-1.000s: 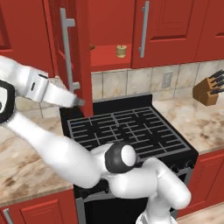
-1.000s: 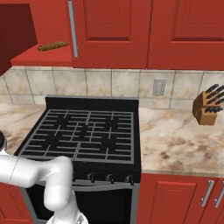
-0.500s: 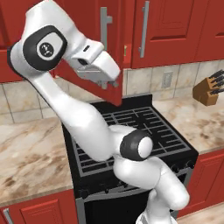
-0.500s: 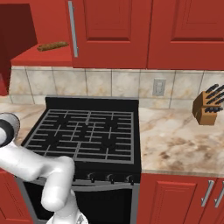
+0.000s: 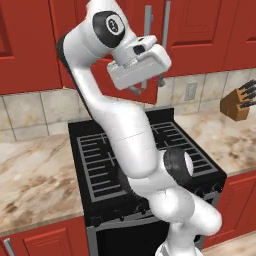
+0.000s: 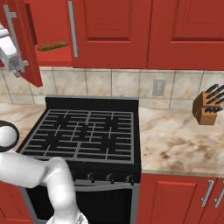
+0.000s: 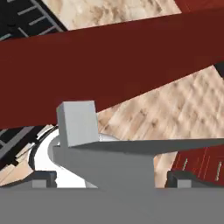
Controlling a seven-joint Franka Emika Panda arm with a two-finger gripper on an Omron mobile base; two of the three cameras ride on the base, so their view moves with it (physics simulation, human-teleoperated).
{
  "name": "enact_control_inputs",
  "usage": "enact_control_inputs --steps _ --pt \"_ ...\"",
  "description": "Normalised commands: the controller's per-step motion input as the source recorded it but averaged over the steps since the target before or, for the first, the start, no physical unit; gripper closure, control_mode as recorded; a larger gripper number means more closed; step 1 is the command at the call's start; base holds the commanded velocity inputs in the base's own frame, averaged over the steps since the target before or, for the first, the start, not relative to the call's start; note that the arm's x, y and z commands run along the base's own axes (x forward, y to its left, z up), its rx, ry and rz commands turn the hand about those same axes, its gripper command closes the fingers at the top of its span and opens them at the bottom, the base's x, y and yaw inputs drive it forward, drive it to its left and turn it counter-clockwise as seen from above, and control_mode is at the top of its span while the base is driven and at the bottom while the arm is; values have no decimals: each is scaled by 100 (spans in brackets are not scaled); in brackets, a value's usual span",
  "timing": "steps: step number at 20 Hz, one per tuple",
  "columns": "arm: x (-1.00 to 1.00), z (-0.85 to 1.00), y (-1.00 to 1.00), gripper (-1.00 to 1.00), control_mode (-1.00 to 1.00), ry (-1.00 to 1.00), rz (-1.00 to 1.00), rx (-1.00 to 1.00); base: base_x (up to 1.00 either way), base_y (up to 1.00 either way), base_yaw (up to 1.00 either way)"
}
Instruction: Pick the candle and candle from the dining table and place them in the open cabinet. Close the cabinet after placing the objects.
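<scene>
The red wall cabinet (image 6: 57, 57) stands with its door (image 6: 27, 48) part open. My gripper (image 6: 19, 68) is open and sits against the lower part of that door, near its silver bar handle (image 6: 11, 26). From the left base view the gripper (image 5: 149, 86) hangs high over the stove in front of the swinging door (image 5: 150, 98). In the hand view the handle (image 7: 78, 122) and the door's red edge (image 7: 113, 65) loom just beyond the open gripper (image 7: 113, 179). Nothing is held. Both candles and the dining table are out of view.
A brown elongated lump (image 6: 52, 45) lies on the cabinet shelf. Below is a black gas stove (image 6: 83, 131) set in a marbled counter (image 6: 175, 140). A knife block (image 6: 209, 105) stands at the right. Closed red wall cabinets (image 6: 175, 30) run to the right.
The arm has swung from the far left up and to the right with the cabinet door, which has turned well toward shut. The gripper stayed open.
</scene>
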Motion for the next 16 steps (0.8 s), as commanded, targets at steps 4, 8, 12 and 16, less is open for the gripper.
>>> enact_control_inputs --steps 4,8,12,16 --pt "0 -100 -34 -100 -100 -45 73 -49 0 0 0" --pt "0 -54 -51 -100 -100 -92 71 -11 0 0 0" --pt "21 3 -56 -100 -100 -100 56 2 0 0 0" --pt "47 34 -29 -100 -100 -95 39 3 0 0 0"
